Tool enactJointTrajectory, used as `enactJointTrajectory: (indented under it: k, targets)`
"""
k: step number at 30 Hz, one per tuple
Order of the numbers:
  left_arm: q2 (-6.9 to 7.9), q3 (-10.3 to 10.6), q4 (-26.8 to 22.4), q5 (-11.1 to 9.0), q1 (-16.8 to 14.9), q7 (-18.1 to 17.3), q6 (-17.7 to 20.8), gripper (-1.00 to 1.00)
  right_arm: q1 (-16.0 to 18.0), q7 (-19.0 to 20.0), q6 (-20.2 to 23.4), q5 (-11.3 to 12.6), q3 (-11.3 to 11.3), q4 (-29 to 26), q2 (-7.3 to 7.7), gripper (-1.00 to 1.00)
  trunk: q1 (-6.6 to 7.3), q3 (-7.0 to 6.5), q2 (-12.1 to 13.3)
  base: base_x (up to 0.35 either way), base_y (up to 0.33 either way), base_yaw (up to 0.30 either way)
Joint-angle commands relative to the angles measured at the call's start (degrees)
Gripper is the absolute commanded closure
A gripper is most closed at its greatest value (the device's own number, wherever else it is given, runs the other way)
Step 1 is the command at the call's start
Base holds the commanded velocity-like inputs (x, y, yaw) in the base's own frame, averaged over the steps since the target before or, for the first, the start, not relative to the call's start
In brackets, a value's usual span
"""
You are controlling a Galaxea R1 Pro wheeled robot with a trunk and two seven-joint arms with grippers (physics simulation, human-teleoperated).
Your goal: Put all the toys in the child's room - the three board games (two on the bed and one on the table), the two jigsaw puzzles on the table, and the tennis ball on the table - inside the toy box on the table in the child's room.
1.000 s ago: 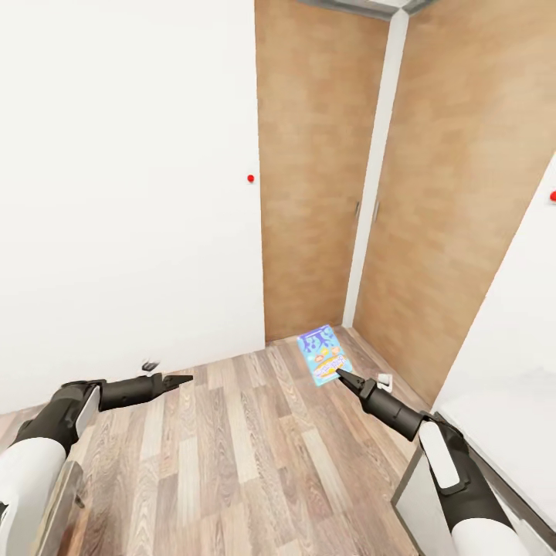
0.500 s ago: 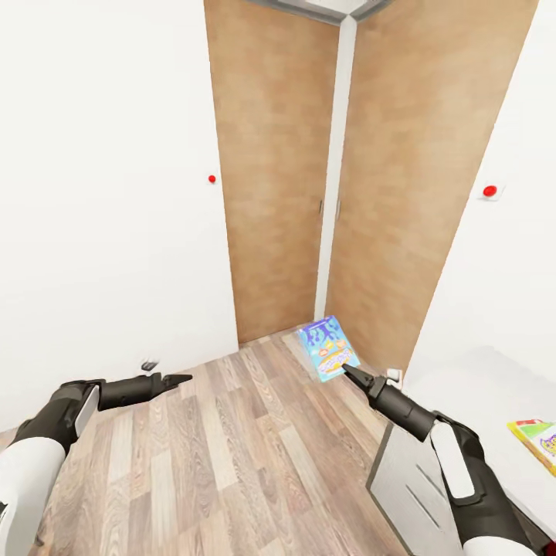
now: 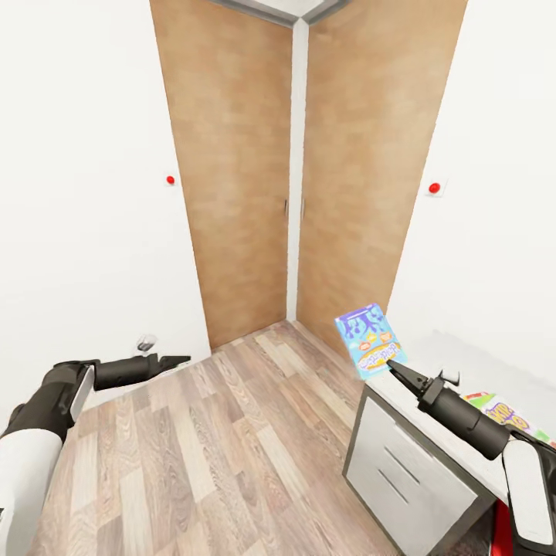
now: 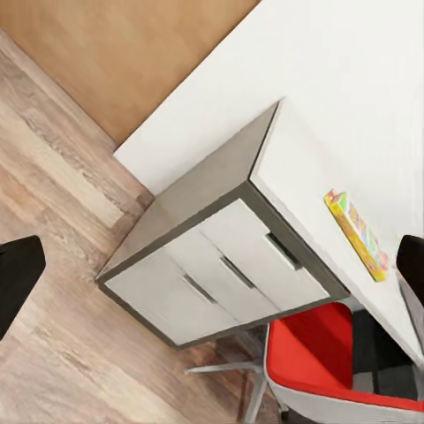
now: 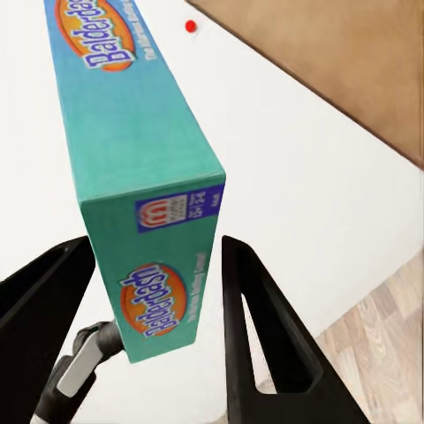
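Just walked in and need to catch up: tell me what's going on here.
The robot is carrying a blue board game pinched in its right gripper, held up in front of the table with the white drawers. Another board game, yellow-green-red, lies flat on the tabletop. The left gripper holds nothing, out over the wood floor.

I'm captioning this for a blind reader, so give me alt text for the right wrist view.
A teal board game box labelled Balderdash stands on edge between the right tool's two dark fingers. Behind it are a white wall and brown wood panelling.
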State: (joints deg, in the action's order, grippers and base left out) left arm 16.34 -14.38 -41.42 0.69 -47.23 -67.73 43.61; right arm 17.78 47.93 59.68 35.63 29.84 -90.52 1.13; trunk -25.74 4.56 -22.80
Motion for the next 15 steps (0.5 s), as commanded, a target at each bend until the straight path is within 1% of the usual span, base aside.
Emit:
enactJointTrajectory:
  k: [1, 2, 3, 5, 6, 10, 13, 15]
  targets:
    - [0.02, -0.1, -3.1, 0.11, 0.06, -1.73, 2.93, -1.0, 0.08, 0.38, 0.32, 0.09, 0.52, -0.03, -0.01, 1.0, -0.04, 0.13, -0.12, 0.0, 0.0, -0.282]
    - [0.11, -0.11, -6.17, 0.15, 0.24, -3.5, 4.93, -1.0, 0.07, 0.39, 0.32, 0.11, 0.88, -0.05, -0.02, 1.0, -0.04, 0.13, -0.12, 0.0, 0.0, -0.282]
    - [0.23, -0.13, -7.6, 0.2, 0.37, -4.45, 5.68, -1.0, 0.07, 0.4, 0.32, 0.11, 1.01, -0.06, -0.01, 1.0, -0.04, 0.13, -0.12, 0.0, 0.0, -0.282]
    - [0.84, -0.23, -11.53, 0.29, 1.29, -7.73, 7.3, -1.0, 0.03, 0.41, 0.32, 0.11, 1.38, -0.08, -0.01, 1.0, -0.04, 0.13, -0.12, 0.0, 0.0, -0.283]
    - [1.11, -0.34, -12.61, 0.29, 1.71, -8.79, 7.71, -1.0, -0.05, 0.43, 0.32, 0.09, 1.52, -0.08, 0.0, 1.0, -0.04, 0.13, -0.12, 0.0, 0.0, -0.283]
    - [1.46, -0.41, -14.12, 0.32, 2.39, -10.33, 8.24, -1.0, -1.16, 0.49, 0.32, 0.08, 2.44, -0.09, 0.0, 1.0, -0.04, 0.13, -0.12, 0.0, 0.0, -0.283]
    - [1.52, -0.34, -14.48, 0.38, 2.66, -10.61, 8.36, -1.0, -1.75, 1.07, 0.32, 0.07, 4.54, -0.09, 0.01, 1.0, -0.04, 0.13, -0.12, 0.0, 0.0, -0.283]
    - [1.82, -0.55, -14.6, 0.38, 3.3, -10.77, 8.4, -1.0, -2.5, 3.1, 0.32, 0.06, 7.74, -0.09, 0.01, 1.0, -0.04, 0.13, -0.12, 0.0, 0.0, -0.276]
